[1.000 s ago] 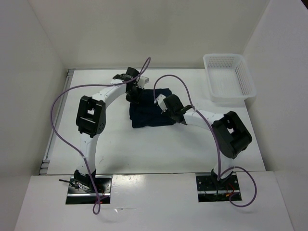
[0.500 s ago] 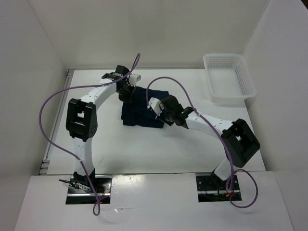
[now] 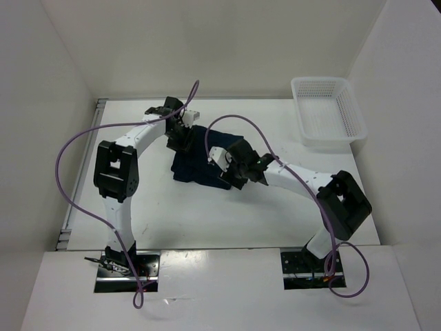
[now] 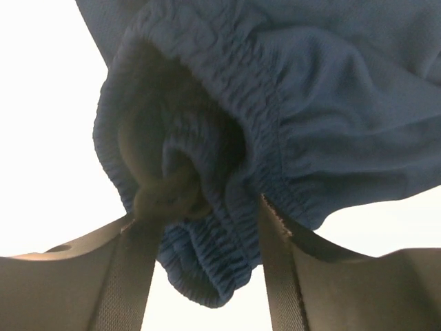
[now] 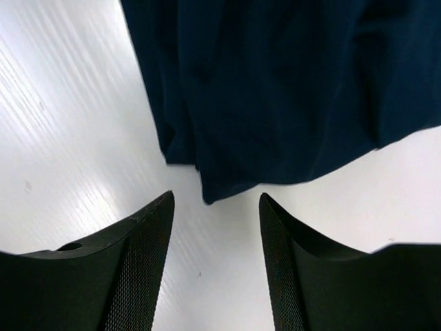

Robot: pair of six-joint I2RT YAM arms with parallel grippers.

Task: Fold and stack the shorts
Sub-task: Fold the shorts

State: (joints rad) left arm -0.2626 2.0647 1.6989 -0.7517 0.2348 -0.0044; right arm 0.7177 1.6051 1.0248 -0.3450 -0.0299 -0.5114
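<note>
Nearest, the left arm (image 3: 114, 169) and right arm (image 3: 341, 200) stand on their 2 bases at the near edge of the table (image 3: 207, 221). The left arm climbs to a raised elbow on the left, then reaches forward and rightward, its wrist tipped down over the far left part of the shorts (image 3: 196, 157). The right arm bends at an elbow out to the right and stretches its forearm left toward the table's middle, wrist angled down at the shorts' near right edge.

The right gripper (image 5: 217, 201) has its jaws apart with nothing between them, over bare table just short of a hem corner. The left gripper (image 4: 200, 214) has its jaws parted too, with the gathered waistband bunched loosely in the gap.

The shorts lie as a dark navy folded bundle mid-table. Farther off, at the far right, sits a white mesh basket (image 3: 329, 141), well apart from them.
</note>
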